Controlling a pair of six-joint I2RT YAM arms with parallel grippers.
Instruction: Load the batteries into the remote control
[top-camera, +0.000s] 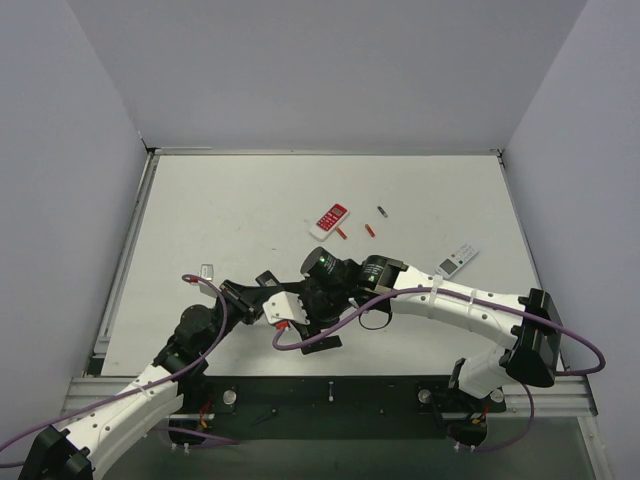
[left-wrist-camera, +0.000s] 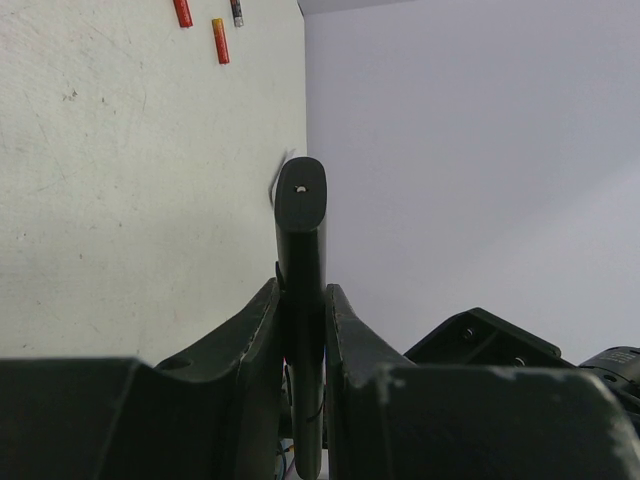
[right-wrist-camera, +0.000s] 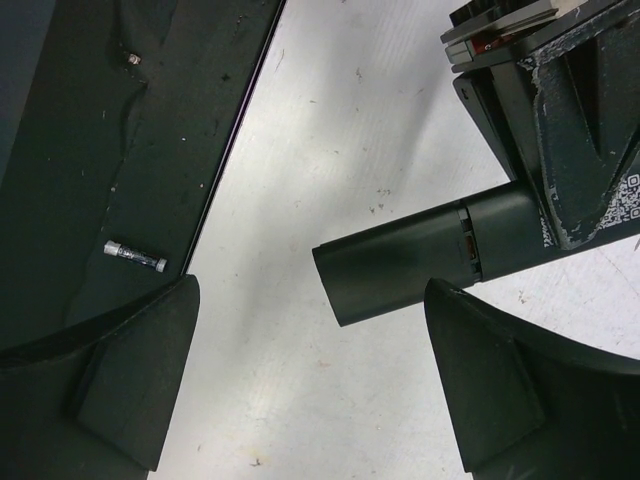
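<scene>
My left gripper (left-wrist-camera: 303, 292) is clamping the black remote control (left-wrist-camera: 300, 215) edge-on. My right gripper (right-wrist-camera: 310, 288) is standing wide around the remote's free end, gripping nothing. Beyond the remote, orange batteries (top-camera: 342, 233) are lying loose on the table (top-camera: 230, 200), so I am judging the loading unfinished.
</scene>
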